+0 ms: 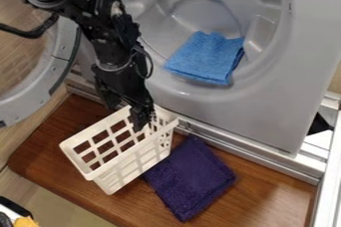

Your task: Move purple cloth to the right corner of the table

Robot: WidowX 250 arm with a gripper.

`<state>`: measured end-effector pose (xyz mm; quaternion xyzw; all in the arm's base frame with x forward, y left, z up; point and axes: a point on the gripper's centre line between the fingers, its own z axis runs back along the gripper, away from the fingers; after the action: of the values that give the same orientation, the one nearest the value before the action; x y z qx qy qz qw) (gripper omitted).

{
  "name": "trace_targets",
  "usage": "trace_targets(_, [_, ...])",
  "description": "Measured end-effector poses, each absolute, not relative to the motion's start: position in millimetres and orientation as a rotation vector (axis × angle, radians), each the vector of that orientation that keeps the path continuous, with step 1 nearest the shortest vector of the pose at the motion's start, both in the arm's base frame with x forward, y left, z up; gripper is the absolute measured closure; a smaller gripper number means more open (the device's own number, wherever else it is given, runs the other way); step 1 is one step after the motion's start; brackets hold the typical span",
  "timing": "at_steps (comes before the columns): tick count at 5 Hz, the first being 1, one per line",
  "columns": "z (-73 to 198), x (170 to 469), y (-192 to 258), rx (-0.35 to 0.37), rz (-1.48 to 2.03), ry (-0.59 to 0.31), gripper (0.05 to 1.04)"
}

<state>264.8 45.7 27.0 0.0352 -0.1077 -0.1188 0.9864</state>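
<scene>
See the purple cloth [191, 178] on the surface [269, 193], just beside the basket [125, 173], with wood running on to the right edge. Over the basket's far end, see the tool [142, 124]; cannot tell whether spread, pressed together or touching anything. Beyond, see the blue cloth [205, 57] in the washer [273, 106].

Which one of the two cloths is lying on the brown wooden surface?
The purple cloth, next to the white basket; the blue cloth lies inside the round opening of the grey machine.
</scene>
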Motion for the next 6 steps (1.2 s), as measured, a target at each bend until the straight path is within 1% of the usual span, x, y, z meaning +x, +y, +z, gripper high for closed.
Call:
trace_targets(1, [23, 263, 44, 0.064, -0.236, -0.201, 0.084])
trace_targets(2, [19, 256, 17, 0.044, -0.308, -0.184, 0.084])
trace_targets(3, [17, 253, -14, 0.029, -0.384, -0.192, 0.084])
trace_targets(5, [12, 244, -63, 0.01, -0.505, -0.208, 0.084])
trace_targets(6, [-14, 239, -67, 0.006, -0.532, -0.138, 0.084])
